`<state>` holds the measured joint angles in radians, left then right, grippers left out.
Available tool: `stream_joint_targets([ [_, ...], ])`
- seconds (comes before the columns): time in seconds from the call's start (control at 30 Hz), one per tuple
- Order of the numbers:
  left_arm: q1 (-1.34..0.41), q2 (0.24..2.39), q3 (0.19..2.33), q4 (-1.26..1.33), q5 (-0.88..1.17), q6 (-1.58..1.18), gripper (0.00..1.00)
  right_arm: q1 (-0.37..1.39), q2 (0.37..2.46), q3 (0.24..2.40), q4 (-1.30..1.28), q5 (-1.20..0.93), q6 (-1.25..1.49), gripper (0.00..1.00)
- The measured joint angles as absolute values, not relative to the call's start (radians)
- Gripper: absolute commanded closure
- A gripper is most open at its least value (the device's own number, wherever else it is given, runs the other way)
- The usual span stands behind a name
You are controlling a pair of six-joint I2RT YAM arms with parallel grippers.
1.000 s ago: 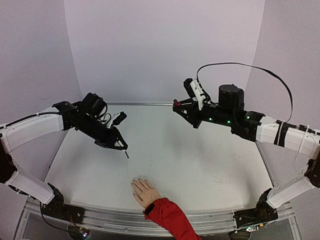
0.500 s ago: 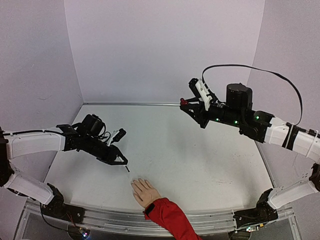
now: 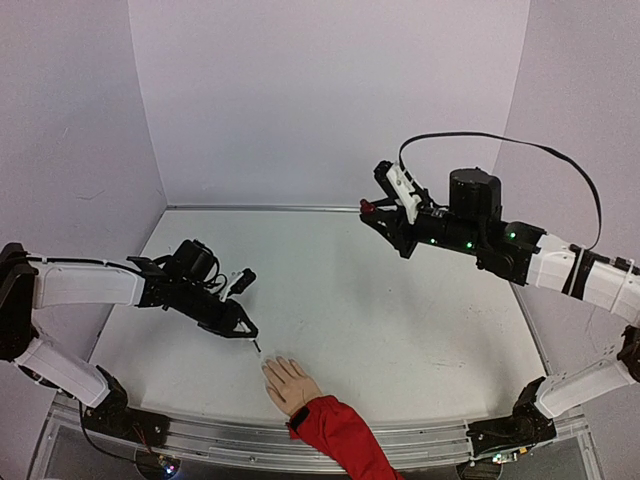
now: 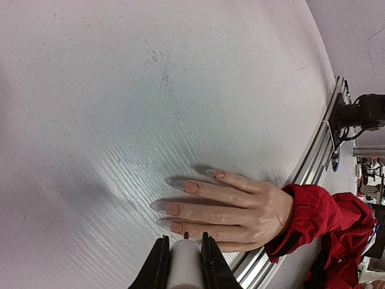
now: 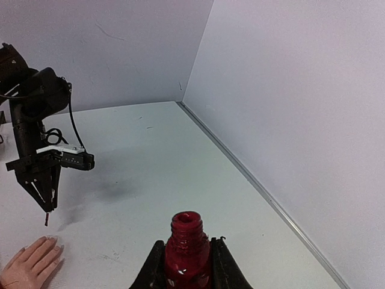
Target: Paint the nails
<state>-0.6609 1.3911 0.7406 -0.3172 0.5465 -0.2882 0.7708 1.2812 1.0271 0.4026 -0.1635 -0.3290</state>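
We judge the nails (image 4: 190,187) to be hard, smooth and very small, and several already look tinted pinkish-red. There is nothing on them to grip, so they should only be met through soft bristles with a light stroke. They sit on the mannequin hand (image 3: 288,382), which lies palm down at the near edge of the table (image 3: 400,320), its red sleeve (image 3: 335,425) trailing off the edge. That hand looks light and may slide if pushed, so pressure should stay gentle.

The left hand (image 3: 243,331) is pinching the white cap (image 4: 183,274) of the brush (image 3: 256,346). That cap is the right place to hold it. The left arm reaches low and nearly level over the table, and the dark brush tip points down just beside the fingertips.

The right hand (image 5: 186,265) is clamped on the open polish bottle (image 5: 187,241), holding it upright. That arm is raised over the far right, well apart from the nails.
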Motion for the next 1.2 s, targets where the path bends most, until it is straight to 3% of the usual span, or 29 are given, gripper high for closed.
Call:
stream_joint_targets([
  [1.2, -0.661, 1.461, 0.678, -0.233, 0.571, -0.314, 1.00, 0.767, 1.311, 1.027, 0.389, -0.164, -0.340, 1.00],
])
